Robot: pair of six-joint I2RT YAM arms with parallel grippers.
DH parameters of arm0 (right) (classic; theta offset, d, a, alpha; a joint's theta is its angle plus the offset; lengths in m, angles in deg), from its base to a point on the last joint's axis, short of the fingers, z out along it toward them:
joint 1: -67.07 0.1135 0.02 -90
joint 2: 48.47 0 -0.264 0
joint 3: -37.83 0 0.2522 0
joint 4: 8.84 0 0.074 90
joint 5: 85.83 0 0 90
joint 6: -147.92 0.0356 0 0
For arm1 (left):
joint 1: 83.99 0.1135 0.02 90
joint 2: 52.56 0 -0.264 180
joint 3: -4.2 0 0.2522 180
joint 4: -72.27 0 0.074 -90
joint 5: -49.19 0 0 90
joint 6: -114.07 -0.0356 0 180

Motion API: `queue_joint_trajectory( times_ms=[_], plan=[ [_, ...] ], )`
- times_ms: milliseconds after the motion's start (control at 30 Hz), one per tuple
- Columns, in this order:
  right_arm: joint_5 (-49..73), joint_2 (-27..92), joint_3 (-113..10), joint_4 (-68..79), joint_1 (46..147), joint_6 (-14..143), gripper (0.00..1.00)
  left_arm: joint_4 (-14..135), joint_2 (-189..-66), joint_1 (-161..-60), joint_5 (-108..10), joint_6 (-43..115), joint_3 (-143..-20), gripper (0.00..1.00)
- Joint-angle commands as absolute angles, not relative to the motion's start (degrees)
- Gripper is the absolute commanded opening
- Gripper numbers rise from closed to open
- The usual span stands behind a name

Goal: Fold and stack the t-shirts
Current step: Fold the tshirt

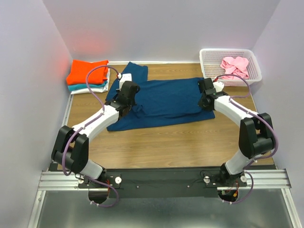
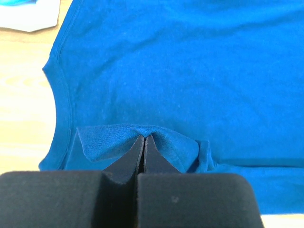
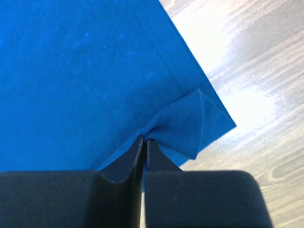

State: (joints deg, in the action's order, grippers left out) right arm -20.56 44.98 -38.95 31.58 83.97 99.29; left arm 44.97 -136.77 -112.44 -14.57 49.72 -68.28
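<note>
We see a dark blue t-shirt (image 1: 166, 102) spread flat across the middle of the wooden table (image 1: 180, 142), with 2 arms reaching onto it from the near edge. The left gripper (image 2: 144, 138) sits on the shirt's left end, close to the curved ribbed neckline. Its 2 fingers are pressed tight together on a small raised fold of the blue cloth, which puckers up and spreads to either side of the tips. The right gripper (image 3: 144, 138) sits at the shirt's right end, at a hemmed corner next to bare wood. Its fingers are likewise clamped on a pinch of fabric, and the corner stands up in a little peak just beyond the tips. Between the 2 pinches the shirt lies on the table, one sleeve pointing toward the back wall. At the back left corner we see a stack of 3 folded tees: an orange tee (image 1: 88, 71) on top, a teal tee (image 1: 78, 87) beneath it, and a white tee (image 1: 95, 89) at the bottom. At the back right stands a white lattice basket (image 1: 209, 71) holding a crumpled pink tee (image 1: 236, 66).
</note>
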Motion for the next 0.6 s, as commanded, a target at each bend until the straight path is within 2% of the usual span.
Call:
queue_joint_trajectory(
  times_ms=[0,500,567],
  plan=[
    [-22.99,48.12,-41.67,31.9,83.24,98.27,0.09,47.88,-138.78,-111.06,-16.02,47.63,-70.56,0.0],
    [-22.46,55.24,-47.03,31.9,82.01,97.92,0.09,50.34,-147.3,-107.99,-19.1,44.29,-74.86,0.0],
    [-22.38,56.46,-47.91,31.9,81.92,98.0,0.14,50.16,-148.27,-107.37,-19.27,44.29,-75.48,0.0]
  ],
)
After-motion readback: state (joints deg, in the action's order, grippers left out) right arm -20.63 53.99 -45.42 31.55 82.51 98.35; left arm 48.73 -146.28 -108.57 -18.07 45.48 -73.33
